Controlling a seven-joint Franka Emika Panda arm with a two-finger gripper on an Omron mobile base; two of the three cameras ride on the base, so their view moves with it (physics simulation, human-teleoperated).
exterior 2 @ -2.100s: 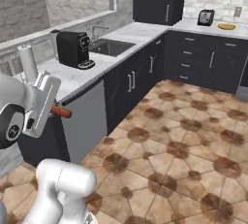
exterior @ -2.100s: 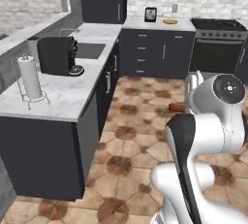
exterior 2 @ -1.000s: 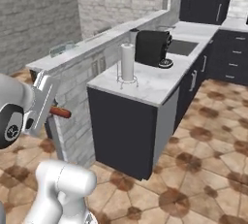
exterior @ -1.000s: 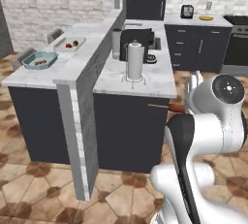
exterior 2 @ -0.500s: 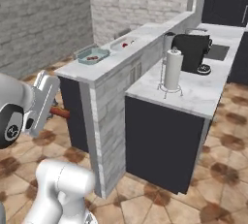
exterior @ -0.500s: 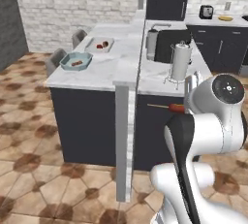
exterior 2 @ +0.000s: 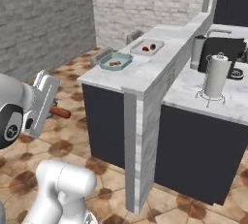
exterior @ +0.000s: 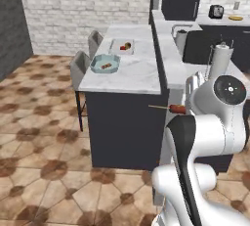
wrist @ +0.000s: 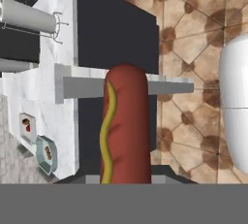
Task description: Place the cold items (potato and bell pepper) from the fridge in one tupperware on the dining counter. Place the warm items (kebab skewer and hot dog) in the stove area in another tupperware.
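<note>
My gripper [exterior: 185, 108] is shut on the hot dog [exterior: 177, 108], a red-brown sausage with a yellow mustard line [wrist: 125, 126], and holds it level in the air in front of the counter's dark base. In the right base view the gripper [exterior 2: 50, 110] and hot dog [exterior 2: 61, 113] hang left of the dining counter [exterior 2: 145, 75]. On that white marble counter [exterior: 134, 73] stands the teal octagonal tupperware [exterior: 105, 64] with a brown-red kebab skewer [exterior: 106, 66] in it. Behind it lies the flat whitish tupperware [exterior: 119, 51], holding the red bell pepper [exterior: 122, 48] and the brown potato [exterior: 128, 45].
A paper towel holder [exterior 2: 215, 77] and a black coffee machine [exterior 2: 227, 53] stand on the lower kitchen counter behind the grey ledge. Two grey stools [exterior: 79, 67] sit at the dining counter's far side. Open tiled floor [exterior: 39, 137] lies to the left, bounded by brick walls.
The base has driven and turned, so the views swung from the kitchen side round to the dining counter's end. The hot dog has stayed in the shut gripper.
</note>
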